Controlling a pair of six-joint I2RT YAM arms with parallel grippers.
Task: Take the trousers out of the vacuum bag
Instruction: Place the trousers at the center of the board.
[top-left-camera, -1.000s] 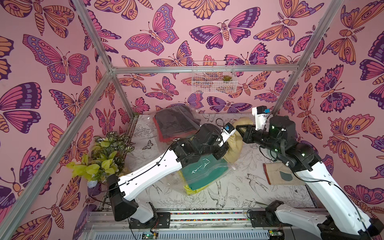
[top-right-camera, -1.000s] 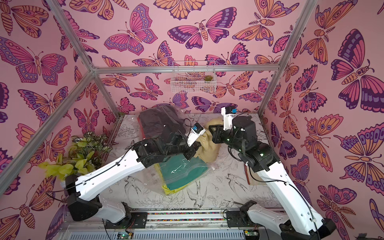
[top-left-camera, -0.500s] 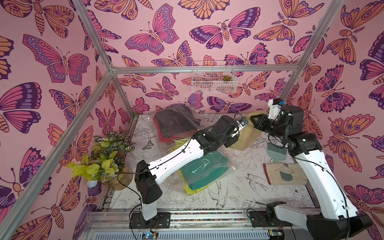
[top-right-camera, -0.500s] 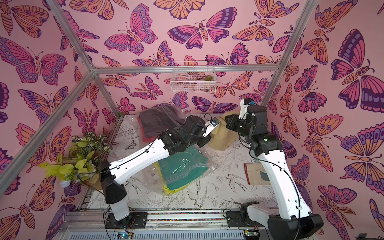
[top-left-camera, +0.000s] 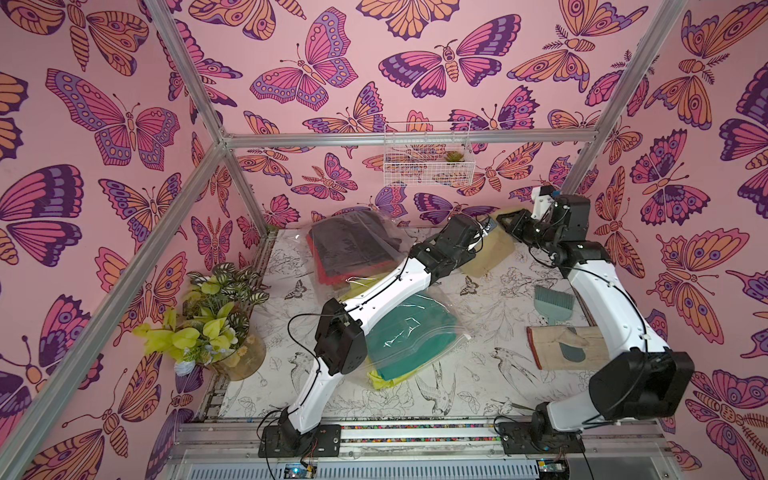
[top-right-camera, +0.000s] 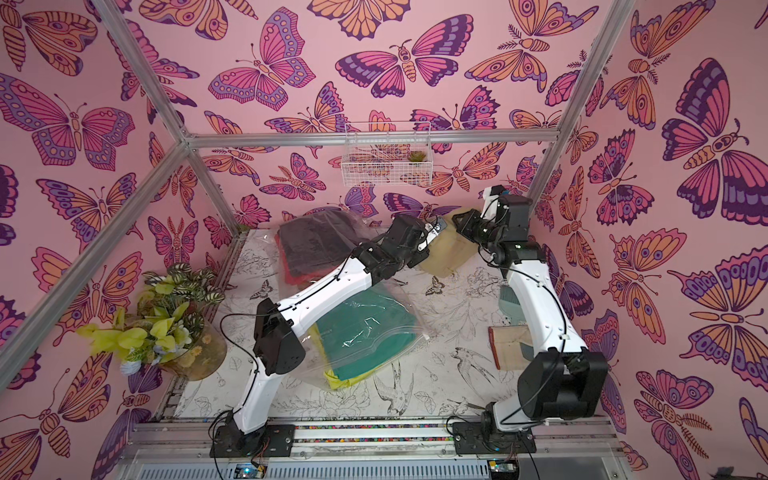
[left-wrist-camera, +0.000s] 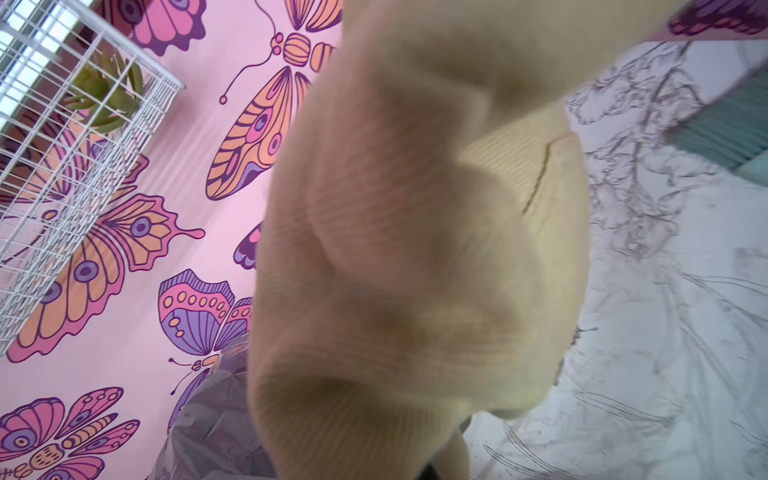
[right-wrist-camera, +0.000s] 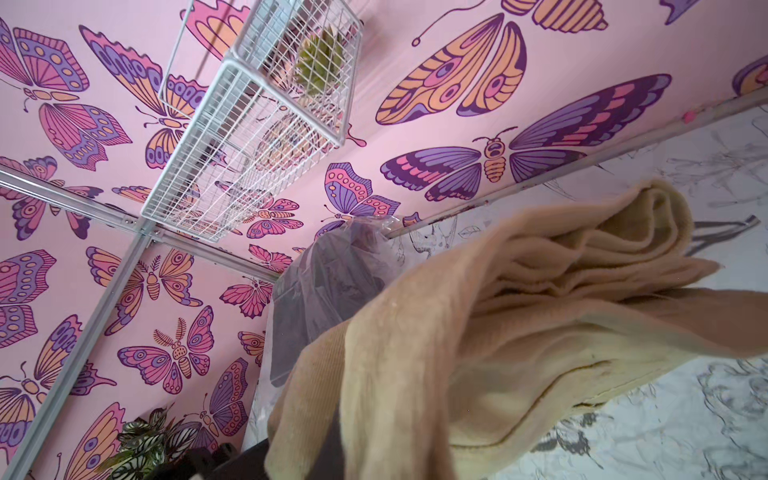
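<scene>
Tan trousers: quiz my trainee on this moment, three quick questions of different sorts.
1. Which trousers show through the vacuum bag nearest the arm bases? A teal green, B tan, C white.
2. True or false: the tan trousers lie inside that bag.
3. Which grippers hold the tan trousers?
Key: 1 A. 2 false, they are outside it. 3 both, the left gripper and the right gripper.
</scene>
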